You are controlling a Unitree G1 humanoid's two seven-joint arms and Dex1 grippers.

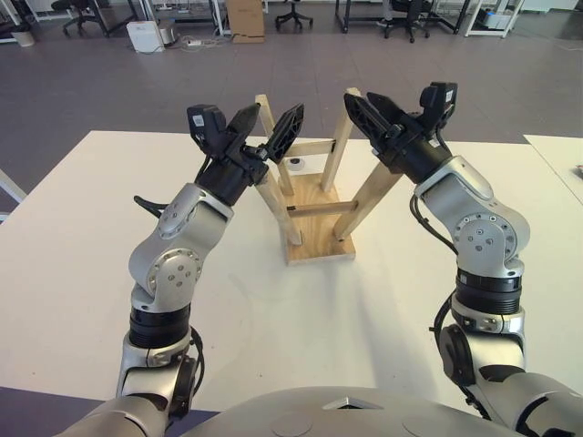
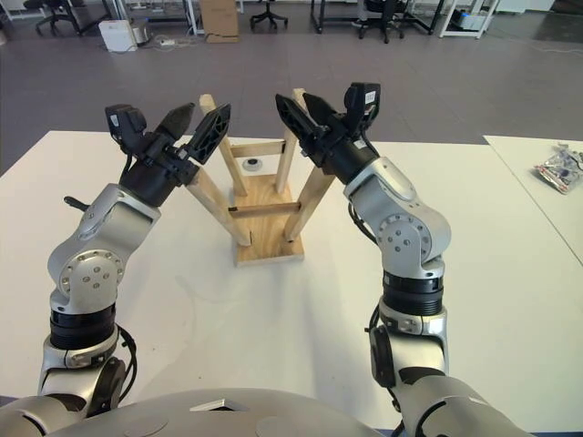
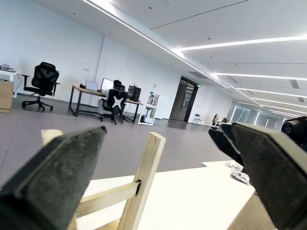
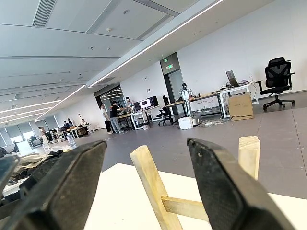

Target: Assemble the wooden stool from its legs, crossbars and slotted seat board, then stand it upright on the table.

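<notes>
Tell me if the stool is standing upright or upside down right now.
Upside down: the stool rests with its seat board flat on the table and its legs pointing up.

Desks (image 3: 91, 91) and office chairs (image 3: 42, 79) stand on grey floor (image 1: 109, 82) beneath strip lights (image 3: 240, 43).

Stool (image 1: 314, 214) is sitting upside down at mid tabletop (image 1: 91, 237), seat board (image 1: 319, 248) lying flat, legs (image 1: 339, 146) pointing up and splaying outward. Crossbars (image 1: 321, 208) are spanning between the legs above the board. Left hand (image 1: 277, 110) is hanging at the top of the near left leg, right hand (image 1: 361, 96) at the top of the near right leg. Ring (image 1: 296, 164) is lying on the tabletop behind the board, between the far legs. Second table (image 2: 537, 200) is standing off to the right, packet (image 2: 557, 169) lying on it. Box (image 1: 244, 18) and chairs (image 1: 293, 11) are standing on the floor (image 1: 109, 82) well behind.
</notes>
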